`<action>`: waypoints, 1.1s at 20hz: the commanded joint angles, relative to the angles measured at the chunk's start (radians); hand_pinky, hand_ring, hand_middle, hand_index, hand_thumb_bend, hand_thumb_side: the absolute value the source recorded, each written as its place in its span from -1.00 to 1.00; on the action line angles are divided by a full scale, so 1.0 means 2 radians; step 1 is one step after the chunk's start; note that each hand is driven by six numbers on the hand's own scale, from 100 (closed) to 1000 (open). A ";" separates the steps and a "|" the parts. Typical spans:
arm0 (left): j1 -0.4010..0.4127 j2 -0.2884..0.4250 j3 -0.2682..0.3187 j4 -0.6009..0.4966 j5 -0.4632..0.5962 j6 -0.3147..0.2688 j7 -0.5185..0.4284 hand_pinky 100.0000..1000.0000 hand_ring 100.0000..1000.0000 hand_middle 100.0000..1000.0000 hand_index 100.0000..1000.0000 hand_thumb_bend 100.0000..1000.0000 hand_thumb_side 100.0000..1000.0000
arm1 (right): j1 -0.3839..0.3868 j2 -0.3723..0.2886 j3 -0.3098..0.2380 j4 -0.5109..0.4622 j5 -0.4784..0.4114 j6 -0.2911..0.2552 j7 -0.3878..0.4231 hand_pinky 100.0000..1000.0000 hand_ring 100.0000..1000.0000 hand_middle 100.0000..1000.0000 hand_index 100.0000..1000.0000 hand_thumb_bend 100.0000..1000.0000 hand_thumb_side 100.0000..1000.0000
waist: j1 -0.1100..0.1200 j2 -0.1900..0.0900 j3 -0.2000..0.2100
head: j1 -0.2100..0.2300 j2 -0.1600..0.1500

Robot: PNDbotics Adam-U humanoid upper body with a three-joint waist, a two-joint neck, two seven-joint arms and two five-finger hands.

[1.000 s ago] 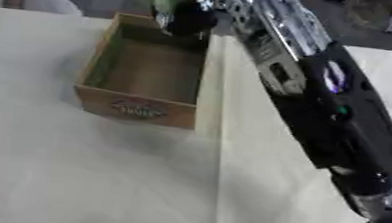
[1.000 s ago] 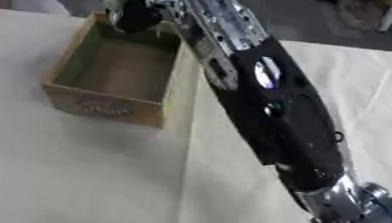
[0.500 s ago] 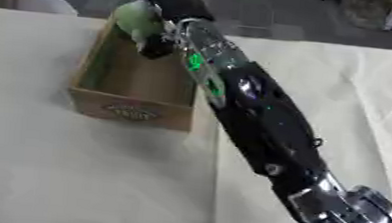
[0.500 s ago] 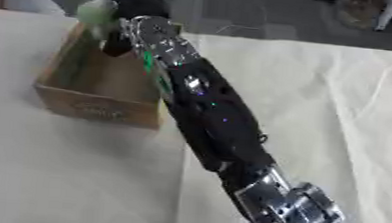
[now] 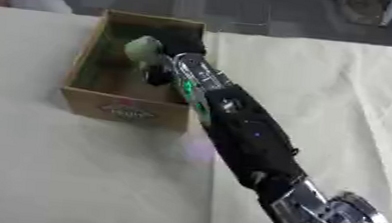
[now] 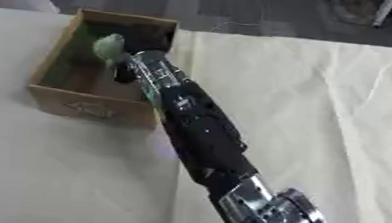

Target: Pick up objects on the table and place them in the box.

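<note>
over the box [image 5: 125, 110] | right hand [image 5: 162, 70] fingers clasping pale green object [image 5: 143, 48] | object inside box walls

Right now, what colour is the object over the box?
Pale green object, best in the left eye view.

1. Table [image 5: 341, 95] covered edge to edge in a pale cream cloth; it fills nearly all of both views.
2. Cloth shows a long crease or seam running from the near edge toward the box, with a few soft wrinkles on the right side.
3. Box [image 5: 126, 111] sits directly on the cloth at upper left, close to the table's far edge. Open-topped, tan cardboard-coloured walls, darker greenish inside, slightly askew to the table edge.
4. A small printed mark shows on the box's near wall; not legible.
5. Far table edge meets a dark floor beyond.
</note>
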 commanded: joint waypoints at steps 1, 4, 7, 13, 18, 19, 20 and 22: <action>-0.004 0.004 -0.001 -0.010 -0.001 -0.001 -0.001 -0.55 -0.42 -0.37 0.19 -1.00 0.86 | -0.013 0.002 -0.006 -0.001 0.000 -0.009 0.015 0.86 0.89 0.22 0.74 -1.00 -0.26 | 0.003 -0.009 0.002 | 0.000 -0.005; -0.003 0.004 -0.001 -0.010 -0.001 0.000 -0.001 -0.55 -0.42 -0.37 0.19 -1.00 0.86 | -0.015 0.002 -0.005 -0.006 -0.004 -0.013 0.026 0.88 0.94 0.48 0.93 -0.95 -0.12 | 0.003 -0.010 0.002 | 0.000 -0.005; -0.003 0.004 -0.001 -0.010 -0.001 0.000 -0.002 -0.54 -0.42 -0.37 0.19 -1.00 0.86 | -0.018 0.002 -0.004 -0.011 -0.002 -0.011 0.028 0.89 0.96 0.56 1.00 -0.68 -0.15 | 0.003 -0.011 0.002 | 0.000 -0.005; -0.003 0.004 0.000 -0.010 -0.001 0.000 -0.002 -0.54 -0.42 -0.37 0.19 -1.00 0.86 | -0.022 0.000 -0.003 -0.012 0.019 -0.007 0.031 0.90 0.98 0.57 1.00 -0.45 -0.19 | 0.003 -0.011 0.002 | 0.000 -0.005; -0.002 0.005 0.000 -0.010 -0.001 0.001 -0.002 -0.54 -0.41 -0.37 0.19 -1.00 0.85 | -0.028 -0.002 -0.004 -0.014 0.034 -0.006 0.035 0.89 0.98 0.59 1.00 -0.32 -0.17 | 0.002 -0.014 0.000 | 0.001 -0.005; -0.002 0.005 0.000 -0.010 -0.001 0.001 -0.002 -0.54 -0.41 -0.37 0.19 -1.00 0.85 | -0.029 -0.002 -0.004 -0.015 0.036 -0.006 0.037 0.89 0.98 0.60 1.00 -0.29 -0.16 | 0.002 -0.015 -0.001 | 0.002 -0.004; -0.002 0.006 0.000 -0.010 -0.001 0.001 -0.002 -0.54 -0.41 -0.37 0.19 -1.00 0.85 | -0.031 -0.003 -0.004 -0.015 0.038 -0.007 0.038 0.89 0.98 0.60 1.00 -0.29 -0.16 | 0.002 -0.015 -0.001 | 0.002 -0.004; -0.001 0.006 0.000 -0.010 -0.001 0.002 -0.002 -0.54 -0.41 -0.37 0.19 -1.00 0.85 | -0.033 -0.004 -0.003 -0.017 0.039 -0.009 0.042 0.89 0.98 0.60 1.00 -0.23 -0.14 | 0.001 -0.017 -0.002 | 0.003 -0.003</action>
